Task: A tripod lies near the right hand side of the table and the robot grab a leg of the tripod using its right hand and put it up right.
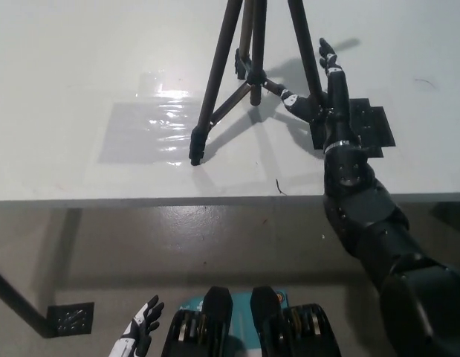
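The black tripod (248, 71) stands upright on the white table (81, 67), legs spread. Its near left foot (195, 155) rests on the tabletop and its top is cut off by the picture's upper edge. My black right hand (324, 93) is beside the tripod's right leg (308, 56), open with fingers spread and holding nothing. Whether it still touches the leg is unclear. My white left hand (140, 335) rests low at the bottom left, below the table edge, fingers apart.
A black flat patch (374, 126) lies on the table under and right of my right hand. A shiny clear rectangle (148, 130) sits left of the tripod. The table's front edge (177, 201) runs across the middle; a dark table leg (18, 297) shows below.
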